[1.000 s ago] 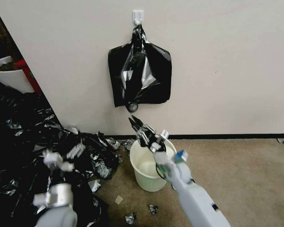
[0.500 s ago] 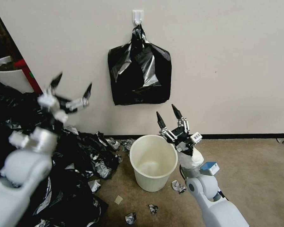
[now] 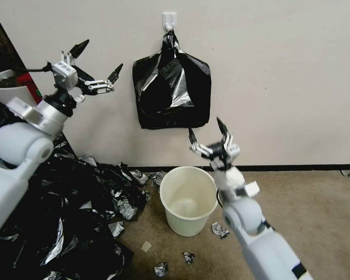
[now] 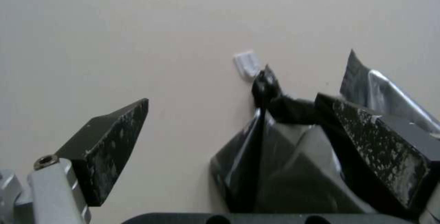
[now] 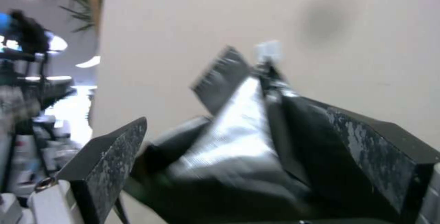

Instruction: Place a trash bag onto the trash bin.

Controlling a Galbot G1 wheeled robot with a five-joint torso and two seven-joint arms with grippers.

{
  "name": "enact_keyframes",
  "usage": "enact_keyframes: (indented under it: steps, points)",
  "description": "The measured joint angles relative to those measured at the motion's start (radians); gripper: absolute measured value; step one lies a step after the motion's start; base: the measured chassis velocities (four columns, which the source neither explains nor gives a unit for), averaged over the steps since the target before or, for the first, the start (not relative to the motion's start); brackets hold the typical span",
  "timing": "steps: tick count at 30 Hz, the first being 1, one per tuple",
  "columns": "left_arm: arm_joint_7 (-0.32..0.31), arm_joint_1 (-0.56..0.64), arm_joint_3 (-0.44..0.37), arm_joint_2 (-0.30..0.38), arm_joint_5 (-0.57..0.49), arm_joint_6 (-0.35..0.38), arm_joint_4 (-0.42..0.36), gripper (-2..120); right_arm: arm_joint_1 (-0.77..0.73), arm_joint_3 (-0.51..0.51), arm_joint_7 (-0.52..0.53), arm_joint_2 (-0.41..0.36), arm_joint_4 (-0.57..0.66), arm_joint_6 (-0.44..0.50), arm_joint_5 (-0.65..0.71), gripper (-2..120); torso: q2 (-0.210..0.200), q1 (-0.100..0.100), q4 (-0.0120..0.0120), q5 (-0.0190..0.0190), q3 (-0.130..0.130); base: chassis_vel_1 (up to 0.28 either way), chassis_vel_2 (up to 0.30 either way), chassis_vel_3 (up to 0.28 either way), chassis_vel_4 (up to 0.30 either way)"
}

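Against beige wall, a hooked stack of thin, slippery black plastic bags (image 3: 172, 93) is flanked by spread-fingered left gripper (image 3: 99, 64) and right gripper (image 3: 208, 134), best pinched at one loose lower edge.

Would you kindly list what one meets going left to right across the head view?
White planter → left pincer → hanging stack of black bags → right pincer.

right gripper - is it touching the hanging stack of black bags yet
Apart. The head view shows the open right gripper just below the bag stack, pale wall visible between its fingers.
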Motion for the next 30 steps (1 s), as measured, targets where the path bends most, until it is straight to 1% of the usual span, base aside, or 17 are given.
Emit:
enact_keyframes:
  steps: [3, 4, 5, 7, 8, 9, 12, 14, 15, 18, 20, 21, 25, 26, 27, 28, 30]
  points:
    - [-0.021, 0.055, -0.036, -0.040, 0.004, 0.003, -0.021, 100, 0.130, -0.085, 0.064, -0.048, 0.008, -0.119, 0.080, 100, 0.000, 0.000, 0.0000, 0.0002, 0.000, 0.000, 0.000, 0.000, 0.000]
    - [-0.026, 0.070, -0.047, -0.050, 0.005, 0.003, -0.022, 100, 0.178, -0.118, 0.112, -0.062, 0.005, -0.186, 0.095, 100, 0.000, 0.000, -0.0005, 0.0004, 0.000, 0.000, 0.000, 0.000, 0.000]
    - [-0.026, 0.070, -0.047, -0.050, 0.005, 0.003, -0.022, 100, 0.178, -0.118, 0.112, -0.062, 0.005, -0.186, 0.095, 100, 0.000, 0.000, -0.0005, 0.0004, 0.000, 0.000, 0.000, 0.000, 0.000]
    - [-0.027, 0.088, -0.060, -0.053, 0.007, 0.004, -0.022, 100, 0.242, -0.150, 0.189, -0.075, -0.007, -0.277, 0.106, 100, 0.000, 0.000, -0.0005, 0.0005, 0.000, 0.000, 0.000, 0.000, 0.000]
    - [-0.027, 0.096, -0.066, -0.053, 0.008, 0.004, -0.023, 100, 0.261, -0.157, 0.213, -0.079, -0.010, -0.308, 0.113, 100, 0.000, 0.000, -0.0005, 0.0005, 0.000, 0.000, 0.000, 0.000, 0.000]
    - [-0.027, 0.096, -0.066, -0.053, 0.008, 0.004, -0.023, 100, 0.261, -0.157, 0.213, -0.079, -0.010, -0.308, 0.113, 100, 0.000, 0.000, -0.0005, 0.0005, 0.000, 0.000, 0.000, 0.000, 0.000]
    - [-0.028, 0.113, -0.080, -0.049, 0.013, 0.004, -0.022, 100, 0.292, -0.164, 0.289, -0.088, 0.003, -0.409, 0.132, 97, 0.000, 0.000, -0.0005, 0.0005, 0.000, 0.000, 0.000, 0.000, 0.000]
    - [-0.028, 0.114, -0.080, -0.049, 0.013, 0.004, -0.022, 100, 0.292, -0.164, 0.293, -0.089, 0.004, -0.415, 0.133, 97, 0.000, 0.000, -0.0005, 0.0005, 0.000, 0.000, 0.000, 0.000, 0.000]
    - [-0.029, 0.118, -0.084, -0.048, 0.018, 0.004, -0.023, 100, 0.294, -0.162, 0.311, -0.103, 0.025, -0.465, 0.140, 91, 0.000, 0.000, -0.0006, 0.0006, 0.000, 0.000, 0.000, 0.000, 0.000]
    - [-0.032, 0.119, -0.085, -0.046, 0.028, 0.005, -0.027, 100, 0.296, -0.161, 0.313, -0.130, 0.069, -0.529, 0.177, 82, 0.000, 0.000, -0.0008, 0.0006, 0.000, 0.000, 0.000, 0.000, 0.000]
    - [-0.032, 0.119, -0.085, -0.046, 0.032, 0.006, -0.027, 100, 0.300, -0.163, 0.313, -0.137, 0.081, -0.545, 0.195, 78, 0.000, 0.000, -0.0009, 0.0006, 0.000, 0.000, 0.000, 0.000, 0.000]
    - [-0.032, 0.119, -0.084, -0.045, 0.038, 0.008, -0.027, 100, 0.310, -0.170, 0.314, -0.147, 0.102, -0.577, 0.232, 70, 0.000, 0.000, -0.0009, 0.0006, 0.000, 0.000, 0.000, 0.000, 0.000]
    - [-0.033, 0.121, -0.080, -0.045, 0.053, 0.010, -0.027, 100, 0.359, -0.196, 0.325, -0.166, 0.119, -0.657, 0.284, 61, 0.000, 0.000, -0.0007, 0.0006, 0.000, 0.000, 0.000, 0.000, 0.000]
    - [-0.033, 0.122, -0.079, -0.045, 0.056, 0.011, -0.028, 100, 0.372, -0.202, 0.329, -0.169, 0.115, -0.675, 0.286, 61, 0.000, 0.000, -0.0006, 0.0005, 0.000, 0.000, 0.000, 0.000, 0.000]
    - [-0.033, 0.124, -0.079, -0.045, 0.057, 0.011, -0.029, 100, 0.382, -0.205, 0.334, -0.171, 0.109, -0.690, 0.286, 65, 0.000, 0.000, -0.0006, 0.0005, 0.000, 0.000, 0.000, 0.000, 0.000]
    - [-0.033, 0.124, -0.079, -0.045, 0.057, 0.011, -0.029, 100, 0.382, -0.205, 0.334, -0.171, 0.109, -0.690, 0.286, 65, 0.000, 0.000, -0.0006, 0.0005, 0.000, 0.000, 0.000, 0.000, 0.000]
    - [-0.033, 0.126, -0.080, -0.045, 0.059, 0.011, -0.031, 100, 0.398, -0.209, 0.348, -0.173, 0.100, -0.709, 0.282, 74, 0.000, 0.000, -0.0006, 0.0006, 0.000, 0.000, 0.000, 0.000, 0.000]
